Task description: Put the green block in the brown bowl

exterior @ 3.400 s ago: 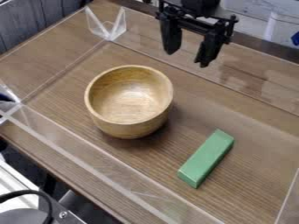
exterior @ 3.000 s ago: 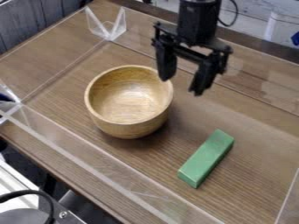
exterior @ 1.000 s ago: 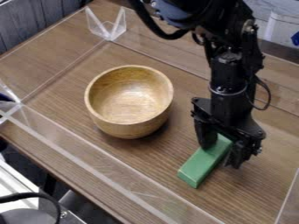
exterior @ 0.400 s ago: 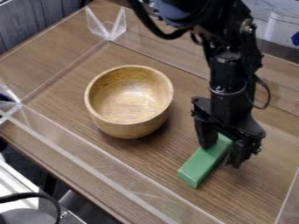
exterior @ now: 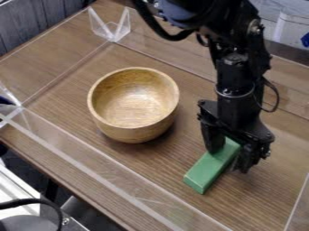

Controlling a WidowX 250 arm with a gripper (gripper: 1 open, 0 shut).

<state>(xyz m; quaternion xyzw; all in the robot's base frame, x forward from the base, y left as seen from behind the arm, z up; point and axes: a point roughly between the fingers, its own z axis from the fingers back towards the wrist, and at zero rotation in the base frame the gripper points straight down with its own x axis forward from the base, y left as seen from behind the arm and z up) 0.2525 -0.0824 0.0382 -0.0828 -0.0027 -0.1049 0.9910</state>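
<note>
The green block (exterior: 205,173) lies flat on the wooden table at the lower right, pointing diagonally. My gripper (exterior: 232,151) is lowered straight over the block's far end, open, with one dark finger on each side of it; that end is hidden behind the fingers. The jaws have not closed on the block. The brown bowl (exterior: 134,103) stands upright and empty to the left of the gripper, about a hand's width from the block.
Clear acrylic walls (exterior: 72,153) fence the table on all sides, with a low panel along the front edge and a clear bracket (exterior: 115,27) at the back left. The arm (exterior: 229,45) rises from the gripper toward the top of the view.
The gripper came from the back of the table, past the bowl, down over the block's far end. Over the last second nothing has moved.
</note>
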